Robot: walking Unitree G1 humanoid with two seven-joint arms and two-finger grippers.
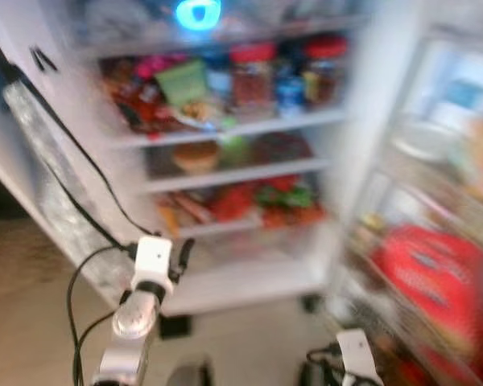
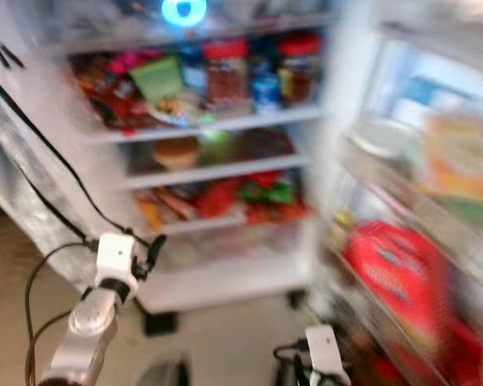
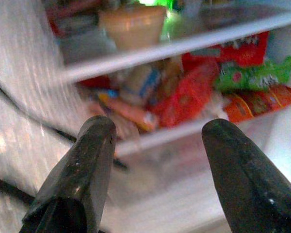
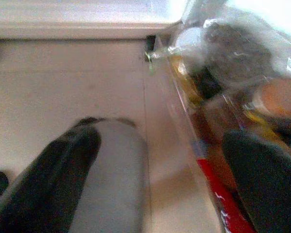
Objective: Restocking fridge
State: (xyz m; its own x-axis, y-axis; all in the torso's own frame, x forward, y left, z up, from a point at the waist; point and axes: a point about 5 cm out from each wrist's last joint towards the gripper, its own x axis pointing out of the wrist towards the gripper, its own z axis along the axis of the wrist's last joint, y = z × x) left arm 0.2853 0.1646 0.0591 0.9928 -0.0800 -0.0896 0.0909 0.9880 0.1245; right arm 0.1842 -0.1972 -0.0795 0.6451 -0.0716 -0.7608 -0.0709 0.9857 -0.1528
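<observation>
Left pincer (image 3: 157, 145), fingers apart, before open fridge (image 1: 225, 173) shelves.

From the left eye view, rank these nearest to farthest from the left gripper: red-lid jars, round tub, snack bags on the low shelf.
1. Snack bags, low shelf, just above the left gripper.
2. Round tub, middle shelf.
3. Red-lid jars, upper shelf, farthest.

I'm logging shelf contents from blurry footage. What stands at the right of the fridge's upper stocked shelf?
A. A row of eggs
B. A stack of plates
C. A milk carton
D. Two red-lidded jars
D: two jars with red lids stand side by side on the upper shelf of the open fridge.
</observation>
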